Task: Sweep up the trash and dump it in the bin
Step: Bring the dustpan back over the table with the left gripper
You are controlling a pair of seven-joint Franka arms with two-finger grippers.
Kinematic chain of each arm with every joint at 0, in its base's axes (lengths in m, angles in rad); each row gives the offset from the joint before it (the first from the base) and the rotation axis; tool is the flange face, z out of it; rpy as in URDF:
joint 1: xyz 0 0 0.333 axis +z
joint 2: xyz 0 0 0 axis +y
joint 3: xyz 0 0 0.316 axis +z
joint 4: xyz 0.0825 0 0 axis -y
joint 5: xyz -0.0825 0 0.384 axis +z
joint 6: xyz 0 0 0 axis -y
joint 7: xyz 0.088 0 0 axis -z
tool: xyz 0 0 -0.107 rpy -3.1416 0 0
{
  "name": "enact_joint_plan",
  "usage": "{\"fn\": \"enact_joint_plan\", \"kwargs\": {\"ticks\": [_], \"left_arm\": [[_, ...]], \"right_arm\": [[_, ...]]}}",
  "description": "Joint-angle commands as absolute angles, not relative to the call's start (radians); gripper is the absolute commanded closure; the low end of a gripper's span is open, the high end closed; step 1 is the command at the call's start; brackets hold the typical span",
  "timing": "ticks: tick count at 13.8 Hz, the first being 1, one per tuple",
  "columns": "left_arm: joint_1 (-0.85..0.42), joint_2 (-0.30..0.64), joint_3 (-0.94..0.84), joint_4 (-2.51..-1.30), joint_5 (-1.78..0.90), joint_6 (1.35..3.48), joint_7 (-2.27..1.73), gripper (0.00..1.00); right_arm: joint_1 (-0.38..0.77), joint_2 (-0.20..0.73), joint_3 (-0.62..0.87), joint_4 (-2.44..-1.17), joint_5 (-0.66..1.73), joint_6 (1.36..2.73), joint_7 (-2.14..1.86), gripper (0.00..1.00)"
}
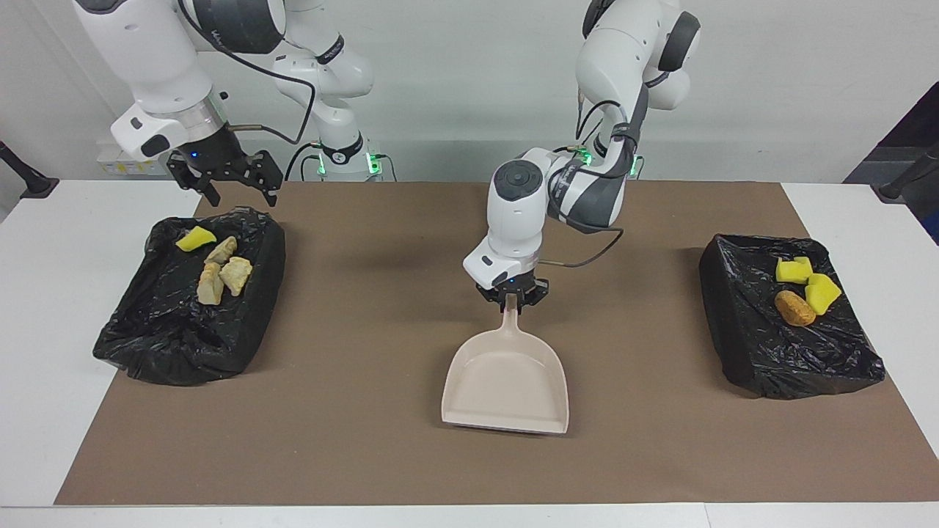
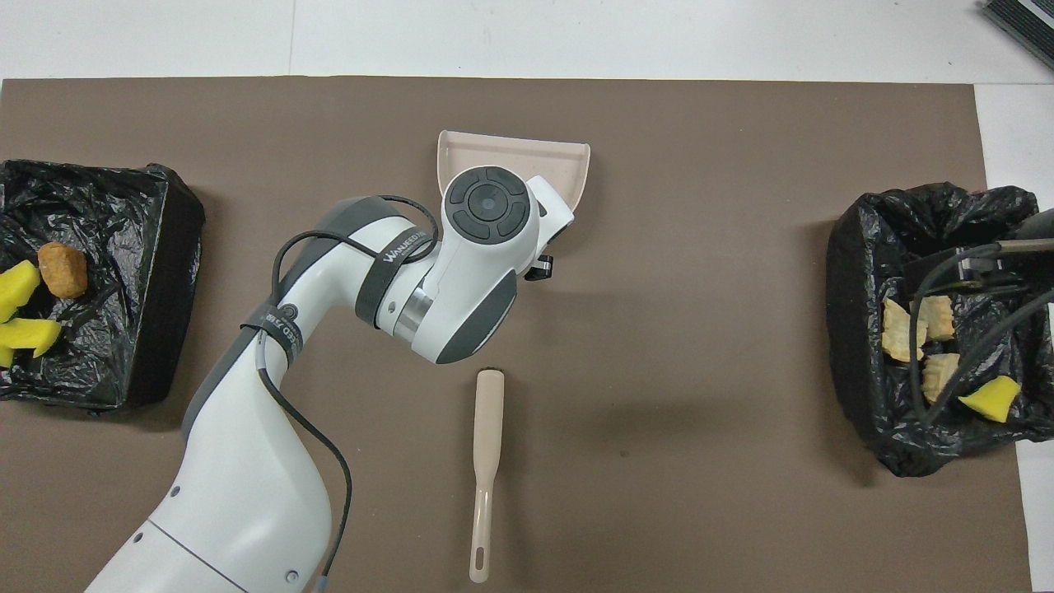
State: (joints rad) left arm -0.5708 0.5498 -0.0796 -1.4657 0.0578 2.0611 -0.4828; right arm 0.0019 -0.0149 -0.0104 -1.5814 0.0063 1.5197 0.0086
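in the facing view, at the upper left of the frame, the right gripper (image 1: 224, 180) hangs with its claw spread and empty over the robot-side edge of the first bin (image 1: 147, 337). it looks parked there, waiting clear of the work.

that black-lined bin sits at the left of the frame, at the right arm's end of the table. part of the trash (image 1: 224, 271) lies in it: a yellow sponge chunk and three pale bread lumps, bunched near the robot-side rim, likely where they slid off when tipped in.

at the centre, the left gripper (image 1: 511, 293) is low over the mat (image 1: 367, 455) and pinches the handle of the dustpan (image 1: 506, 389). the pan is held just above the mat, mouth away from the robots and nothing in it, so i judge it is being set down or picked up, not dumped. in the overhead view a beige scraper (image 2: 486, 461) lies loose at lower centre, nearer the robots than the pan, with no gripper on it.

at the right of the facing frame, the second bin (image 1: 763, 367) holds the rest: yellow sponge chunks (image 1: 823, 293) and a brown lump (image 1: 794, 308). no scrap shows on the mat, so the sweeping seems done.
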Motion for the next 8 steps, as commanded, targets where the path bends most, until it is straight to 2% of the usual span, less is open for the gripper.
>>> {"fn": "enact_joint_plan", "kwargs": {"ticks": [1,2,3,4,5,6,8], "left_arm": [[-0.586,0.546,-0.064,-1.489,0.04,2.079,-0.491,0.7],[-0.586,0.542,-0.064,-1.502,0.04,2.077,-0.491,0.56],[-0.586,0.541,-0.063,-1.502,0.04,2.074,-0.491,0.54],[-0.586,0.541,-0.063,-1.499,0.046,2.065,-0.491,0.45],[-0.581,0.538,-0.058,-1.5,0.052,2.057,-0.485,0.15],[-0.574,0.516,-0.057,-1.506,0.055,2.054,-0.479,0.0],[-0.548,0.429,-0.051,-1.567,0.057,2.054,-0.444,0.0]], "right_arm": [[0.002,-0.029,-0.009,-1.598,0.026,1.526,0.011,0.0],[0.002,-0.029,-0.009,-1.598,0.026,1.528,0.012,0.0],[0.0,-0.028,-0.011,-1.598,0.025,1.529,0.014,0.0],[-0.003,-0.029,-0.011,-1.598,0.025,1.526,0.012,0.0],[-0.003,-0.028,-0.012,-1.598,0.025,1.529,0.014,0.0],[-0.002,-0.029,-0.011,-1.598,0.025,1.528,0.012,0.0],[-0.002,-0.029,-0.011,-1.598,0.025,1.528,0.012,0.0]]}}
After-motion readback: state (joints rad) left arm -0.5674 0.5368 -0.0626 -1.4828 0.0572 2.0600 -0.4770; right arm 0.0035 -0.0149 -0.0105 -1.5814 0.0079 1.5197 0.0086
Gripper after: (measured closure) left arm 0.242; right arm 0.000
